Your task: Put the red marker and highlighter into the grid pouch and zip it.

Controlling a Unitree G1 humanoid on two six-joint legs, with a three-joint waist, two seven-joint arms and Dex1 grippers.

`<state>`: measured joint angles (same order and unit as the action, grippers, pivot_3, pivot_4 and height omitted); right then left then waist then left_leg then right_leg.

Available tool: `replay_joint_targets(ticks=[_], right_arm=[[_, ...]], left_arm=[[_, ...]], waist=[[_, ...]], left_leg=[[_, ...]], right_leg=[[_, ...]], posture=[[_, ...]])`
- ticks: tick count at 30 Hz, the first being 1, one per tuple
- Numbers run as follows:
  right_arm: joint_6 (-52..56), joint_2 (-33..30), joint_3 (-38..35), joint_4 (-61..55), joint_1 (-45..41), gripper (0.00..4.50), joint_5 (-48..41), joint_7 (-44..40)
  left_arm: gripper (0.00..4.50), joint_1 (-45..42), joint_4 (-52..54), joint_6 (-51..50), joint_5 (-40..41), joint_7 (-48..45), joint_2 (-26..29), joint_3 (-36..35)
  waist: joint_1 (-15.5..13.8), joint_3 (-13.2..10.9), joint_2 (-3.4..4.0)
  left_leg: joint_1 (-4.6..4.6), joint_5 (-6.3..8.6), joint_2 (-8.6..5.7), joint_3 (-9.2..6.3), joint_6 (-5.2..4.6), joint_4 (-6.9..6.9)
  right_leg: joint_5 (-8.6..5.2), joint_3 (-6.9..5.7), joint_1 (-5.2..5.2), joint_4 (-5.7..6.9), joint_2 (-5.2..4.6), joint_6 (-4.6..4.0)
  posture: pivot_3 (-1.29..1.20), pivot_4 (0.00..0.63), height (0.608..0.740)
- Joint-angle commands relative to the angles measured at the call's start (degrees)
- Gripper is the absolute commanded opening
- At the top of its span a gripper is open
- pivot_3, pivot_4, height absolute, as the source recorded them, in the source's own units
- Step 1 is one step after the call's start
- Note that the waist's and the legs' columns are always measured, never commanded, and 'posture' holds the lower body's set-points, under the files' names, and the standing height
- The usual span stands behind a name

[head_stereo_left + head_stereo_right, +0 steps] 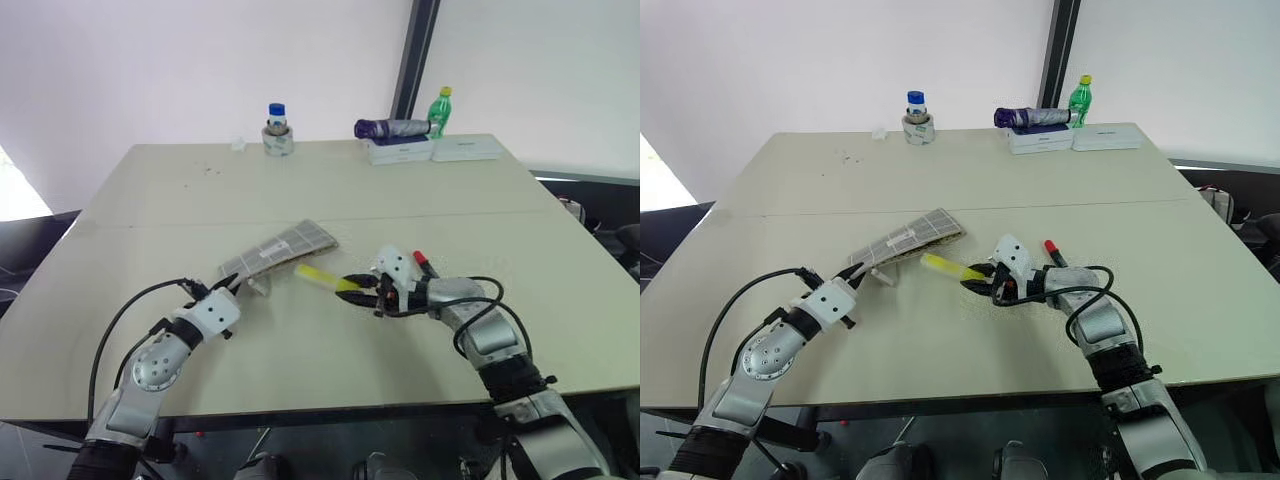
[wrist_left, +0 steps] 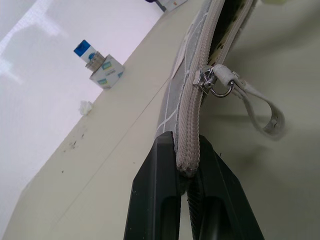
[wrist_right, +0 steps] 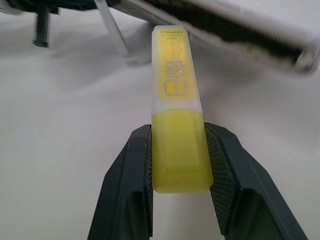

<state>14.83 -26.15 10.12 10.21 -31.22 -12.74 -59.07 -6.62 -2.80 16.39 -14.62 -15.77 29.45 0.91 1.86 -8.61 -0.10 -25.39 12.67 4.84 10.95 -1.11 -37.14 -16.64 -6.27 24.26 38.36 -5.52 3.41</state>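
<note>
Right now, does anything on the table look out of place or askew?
Only the purple bottle at the table's far edge: it lies on its side atop the white boxes, while the green bottle beside it stands upright. Nothing looks spilled.

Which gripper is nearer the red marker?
Right. The right gripper, shut on the highlighter, sits just beside the red marker; the left gripper, pinching the grid pouch, is across the table.

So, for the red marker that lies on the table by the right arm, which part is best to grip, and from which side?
Grip the red marker on its middle, coming from above with the fingers across its length. It lies flat on the table and is slim, so only its long sides give hold. Its near part is hidden behind the right gripper, which holds the highlighter and must free itself first.
</note>
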Motion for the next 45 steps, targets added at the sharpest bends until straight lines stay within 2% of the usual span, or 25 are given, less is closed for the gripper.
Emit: replay_joint_targets(ticks=[1, 8, 13, 18, 30, 40, 45], right_arm=[[0.7, 0.5, -2.6, -2.7, -1.0, 0.91, -2.2, 1.0], [-3.1, 0.1, 0.2, 1.0, -2.2, 0.91, 3.9, 3.5], [-2.5, -0.3, -0.2, -0.3, -1.6, 0.91, 2.3, 1.1], [2.1, 2.1, -3.5, -4.7, -1.5, 0.91, -5.5, -1.0], [-3.3, 0.0, 0.6, 0.9, -2.4, 0.91, 3.1, 0.3], [-6.3, 1.2, 0.8, 3.8, -3.8, 0.91, 5.4, 1.4], [-7.9, 2.2, 1.8, 4.1, -5.3, 0.91, 6.6, 1.8]], left_arm=[[0.0, -0.6, 0.7, 1.0, 0.0, 0.5, 0.8, -1.0], [0.0, -1.3, 0.3, 1.2, 0.2, 0.3, 0.9, -0.8], [0.0, -1.5, 0.2, 1.1, 0.2, 0.3, 0.9, -0.8], [0.0, -1.3, 0.2, 0.9, 0.1, 0.4, 0.8, -0.8], [0.0, -0.2, 1.0, 1.5, 0.8, -0.2, 0.7, -0.7], [0.0, 0.0, 2.6, 3.7, 0.7, -2.1, 0.5, 1.2], [0.0, -0.2, 2.9, 6.4, -1.0, -4.0, 2.0, 2.9]], waist=[[0.0, 0.0, 0.0], [0.0, 0.0, 0.0], [-0.1, 0.0, 0.0], [0.0, 0.0, 0.0], [-0.9, 0.0, 0.0], [-0.9, 0.0, 0.0], [-0.9, 0.0, 0.0]], left_leg=[[0.0, 0.0, 0.0, 0.0, -0.01, 0.0], [0.0, 0.0, 0.0, 0.0, 0.0, 0.0], [0.0, -0.02, 0.0, 0.01, 0.03, -0.01], [0.0, -0.02, 0.0, 0.01, 0.03, -0.01], [0.0, 0.0, -0.01, 0.02, -0.01, -0.06], [0.0, -0.05, -0.01, 0.02, 0.09, -0.06], [0.0, -0.06, -0.01, 0.02, 0.09, -0.06]], right_leg=[[0.0, 0.0, 0.0, 0.0, 0.0, 0.0], [0.0, 0.0, 0.0, 0.0, 0.0, 0.0], [0.0, 0.0, 0.0, 0.0, 0.0, 0.0], [0.0, 0.0, 0.0, 0.0, 0.01, 0.0], [0.0, 0.0, -0.01, 0.0, -0.01, 0.0], [0.0, 0.0, -0.01, 0.0, -0.01, 0.0], [0.0, 0.0, -0.01, 0.0, -0.01, 0.0]], posture=[[0.0, 0.15, 0.74], [0.0, 0.15, 0.74], [0.0, 0.15, 0.74], [0.0, 0.15, 0.74], [0.0, 0.15, 0.74], [0.0, 0.15, 0.74], [0.0, 0.15, 0.74]])
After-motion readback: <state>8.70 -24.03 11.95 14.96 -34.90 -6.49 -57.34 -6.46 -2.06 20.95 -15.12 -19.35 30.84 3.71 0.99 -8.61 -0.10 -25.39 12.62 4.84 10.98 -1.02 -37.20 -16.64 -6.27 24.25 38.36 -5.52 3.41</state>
